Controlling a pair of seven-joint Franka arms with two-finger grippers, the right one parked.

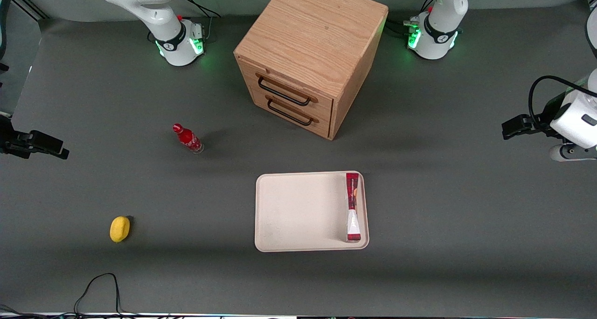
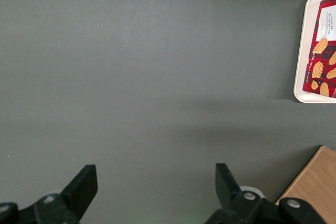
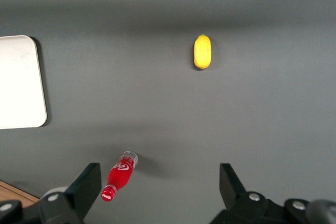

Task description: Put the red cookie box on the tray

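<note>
the red cookie box (image 1: 353, 207) lies in the tray (image 1: 298, 211) along its 3 o'clock rim, long axis running 12 to 6, white end toward 6. the left arm's jaws (image 1: 513, 128) hang wide open, empty, above bare tabletop (image 1: 466, 216).

The left arm is pulled way out toward its own end of the table, wrist bent so the gripper (image 1: 510, 128) points almost straight down high above the surface, fingers (image 2: 84, 184) spread wide apart with nothing between them.
</note>
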